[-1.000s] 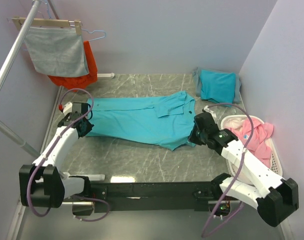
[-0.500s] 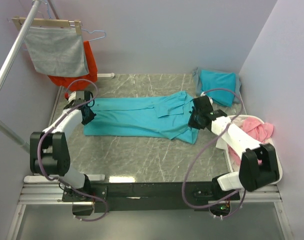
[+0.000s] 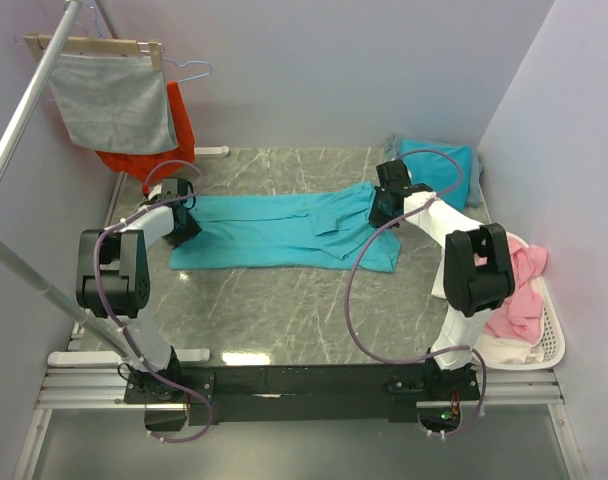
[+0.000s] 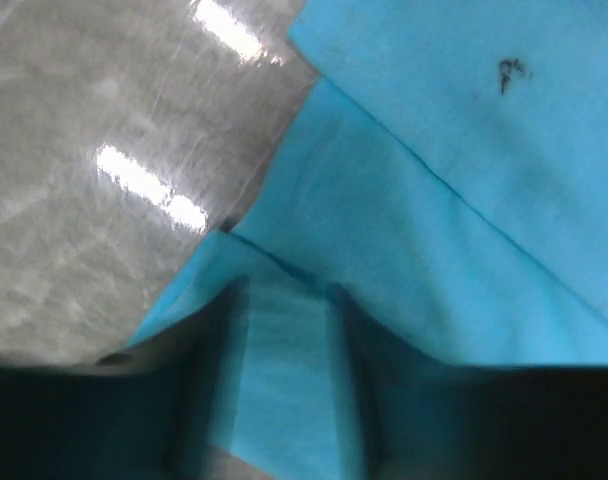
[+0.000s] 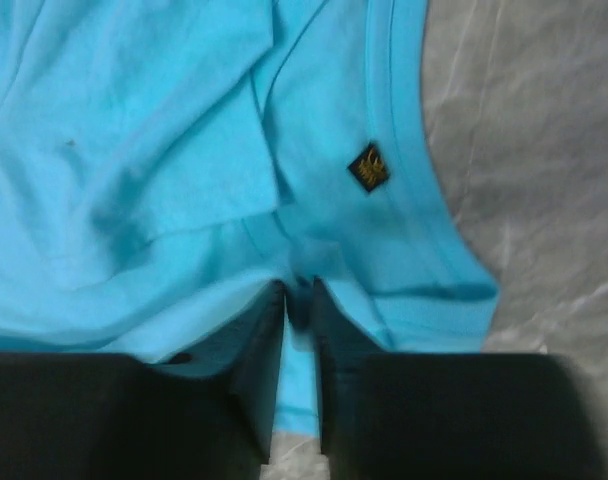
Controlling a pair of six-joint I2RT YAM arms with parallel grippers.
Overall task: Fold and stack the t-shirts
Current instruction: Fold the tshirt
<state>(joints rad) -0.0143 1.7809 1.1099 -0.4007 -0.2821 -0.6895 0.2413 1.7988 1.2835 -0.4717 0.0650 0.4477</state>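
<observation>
A turquoise t-shirt (image 3: 284, 232) lies across the middle of the table, folded lengthwise into a long strip. My left gripper (image 3: 184, 218) is at its left hem end. In the left wrist view that gripper (image 4: 284, 300) is open, its fingers (image 4: 209, 380) set apart with a hem corner lying loose between them. My right gripper (image 3: 384, 205) is at the collar end. In the right wrist view it (image 5: 299, 295) is nearly closed, pinching a pucker of the t-shirt (image 5: 184, 150) below the small dark label (image 5: 368, 166). A second t-shirt (image 3: 439, 170) lies folded at the back right.
A white laundry basket (image 3: 554, 340) with pink clothes stands at the right edge. A grey cloth (image 3: 114, 100) and an orange-red garment (image 3: 174, 135) hang from a rack at the back left. A slanted metal pole (image 3: 24, 110) crosses the left side.
Both arms swung away from me toward the back, carrying the shirt's near edge over and folding it into a narrower strip. The left jaws have opened off the hem.
</observation>
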